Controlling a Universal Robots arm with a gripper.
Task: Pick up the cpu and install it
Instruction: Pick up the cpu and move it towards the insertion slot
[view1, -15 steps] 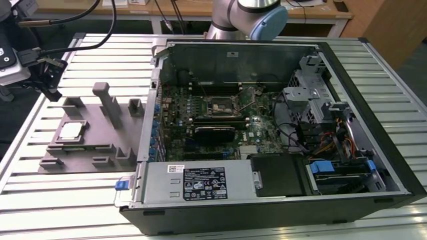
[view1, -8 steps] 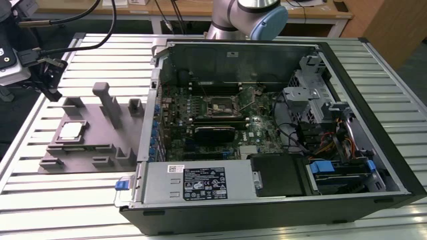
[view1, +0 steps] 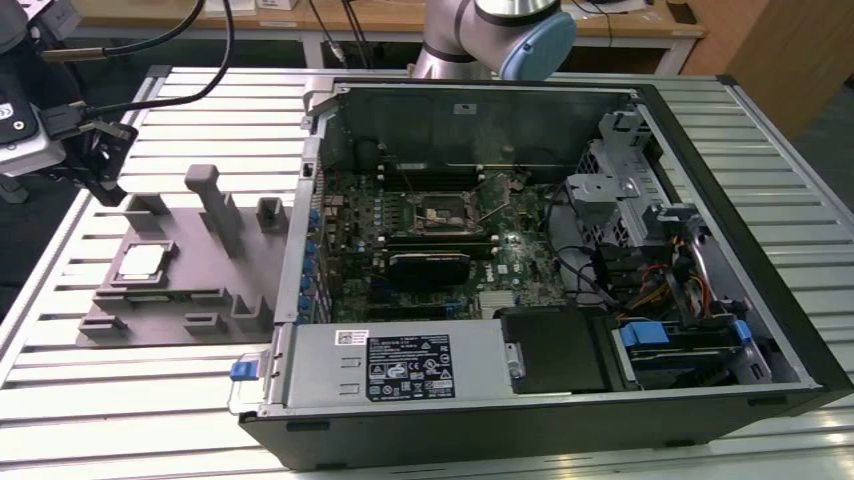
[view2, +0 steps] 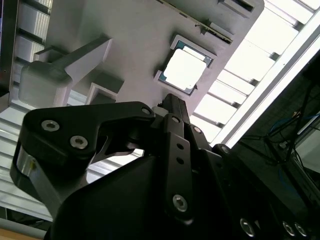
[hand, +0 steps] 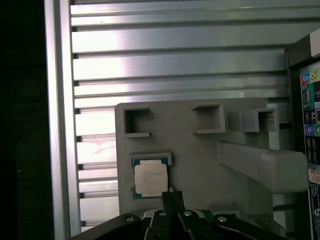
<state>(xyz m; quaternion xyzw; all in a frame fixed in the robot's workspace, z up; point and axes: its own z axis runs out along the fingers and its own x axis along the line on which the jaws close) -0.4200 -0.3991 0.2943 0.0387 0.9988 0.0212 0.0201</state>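
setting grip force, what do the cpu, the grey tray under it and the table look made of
The cpu: metal lid, matte silver, glaring under light, on a greenish-edged board. The tray: likely plastic, uniform matte grey, blocky shapes. The table: seemingly aluminium, silver slats with soft reflections.

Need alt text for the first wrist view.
The cpu lies on a grey holder plate, seen past the end effector. The plate rests on a slatted metal table, beside a computer case.
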